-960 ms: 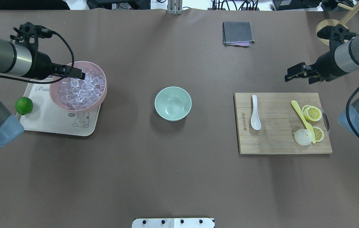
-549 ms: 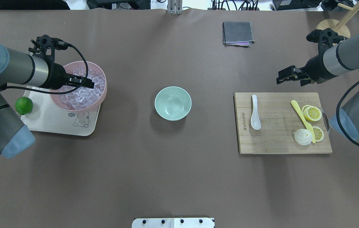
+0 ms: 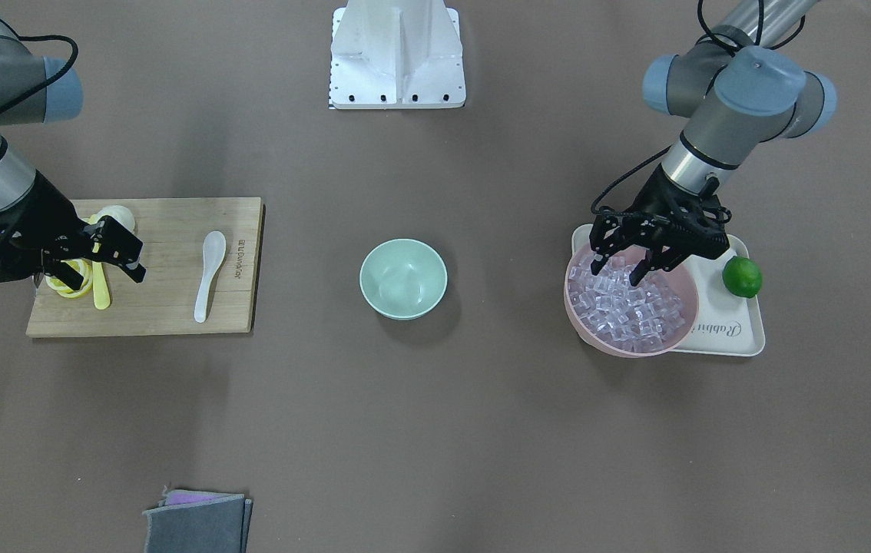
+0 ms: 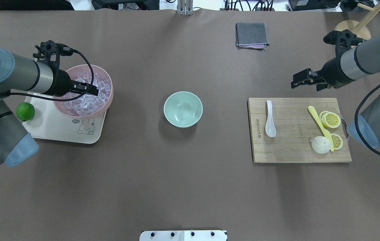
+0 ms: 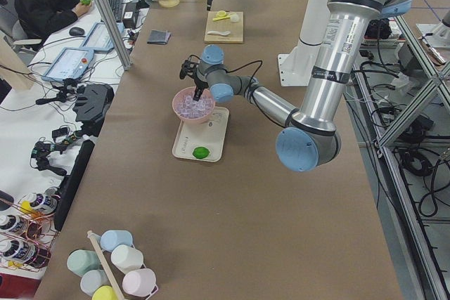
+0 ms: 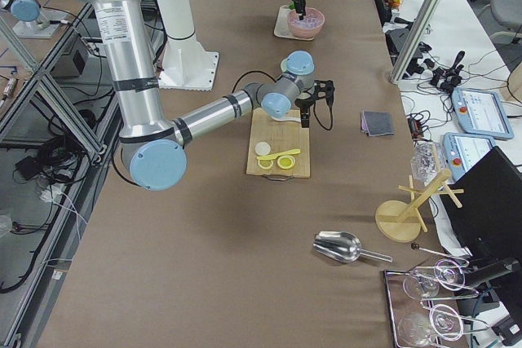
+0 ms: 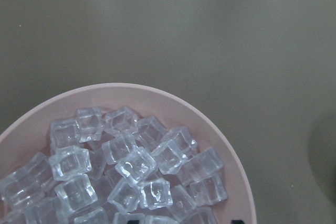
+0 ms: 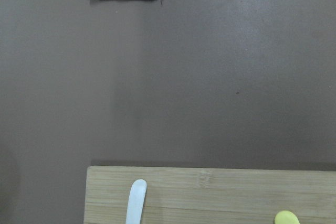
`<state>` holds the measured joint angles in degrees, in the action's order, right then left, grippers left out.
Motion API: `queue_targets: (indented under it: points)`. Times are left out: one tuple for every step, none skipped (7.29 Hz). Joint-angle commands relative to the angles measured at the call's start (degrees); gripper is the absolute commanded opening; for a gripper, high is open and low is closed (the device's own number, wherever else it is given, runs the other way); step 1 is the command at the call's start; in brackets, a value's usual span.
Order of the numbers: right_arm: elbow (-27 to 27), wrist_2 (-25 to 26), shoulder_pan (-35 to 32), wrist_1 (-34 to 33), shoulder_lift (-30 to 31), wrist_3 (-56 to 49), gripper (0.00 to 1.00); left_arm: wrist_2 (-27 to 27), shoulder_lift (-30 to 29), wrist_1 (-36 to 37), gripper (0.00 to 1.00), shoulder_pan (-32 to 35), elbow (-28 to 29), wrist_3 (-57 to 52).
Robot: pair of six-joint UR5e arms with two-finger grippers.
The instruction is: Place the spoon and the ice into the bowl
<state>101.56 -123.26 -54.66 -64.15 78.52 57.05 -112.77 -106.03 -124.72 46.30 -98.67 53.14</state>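
The white spoon (image 4: 270,120) lies on the wooden cutting board (image 4: 290,150), handle toward the far edge; it also shows in the front view (image 3: 207,276) and its handle tip shows in the right wrist view (image 8: 135,203). The mint-green bowl (image 4: 183,109) stands empty at the table's middle (image 3: 403,278). The ice (image 4: 86,98) fills a pink bowl (image 4: 109,103), seen close in the left wrist view (image 7: 136,166). My left gripper (image 3: 620,269) is open just above the ice. My right gripper (image 4: 296,83) is open and empty beyond the board's far edge, right of the spoon.
The pink bowl sits on a cream tray (image 4: 59,132) with a green lime (image 4: 25,111). On the board lie a yellow plastic knife (image 4: 320,124), lemon slices (image 4: 330,119) and a white round piece (image 4: 320,145). A folded grey cloth (image 4: 251,35) lies at the far side.
My left gripper has moved right and down over the pink bowl's ice. My right gripper has moved left and slightly toward me, nearer the board's far edge. Spoon and bowls have not moved.
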Motion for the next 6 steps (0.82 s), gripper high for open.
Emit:
queue_targets:
  points:
    - [0.0, 0.0, 0.0, 0.0, -0.1, 0.1, 1.0, -0.1, -0.5, 0.0, 0.66, -0.2, 1.1, -0.1]
    - [-0.1, 0.0, 0.1, 0.0, -0.3, 0.1, 1.0, -0.2, -0.8, 0.0, 0.66, -0.2, 1.7, -0.1]
    - [-0.1, 0.0, 0.0, 0.0, -0.5, 0.1, 1.0, -0.3, -0.8, 0.0, 0.66, -0.2, 2.3, -0.5]
    - [-0.1, 0.0, 0.1, 0.0, -0.6, 0.1, 1.0, -0.3, -0.8, -0.2, 0.66, -0.2, 2.9, -0.7]
    - [-0.2, -0.1, 0.1, -0.2, -0.9, 0.1, 1.0, -0.3, -0.8, -0.1, 0.66, -0.2, 3.0, -0.7]
    - [-0.2, -0.1, 0.1, -0.4, -1.3, 0.1, 1.0, -0.3, -0.9, 0.0, 0.66, -0.2, 3.1, -0.7]
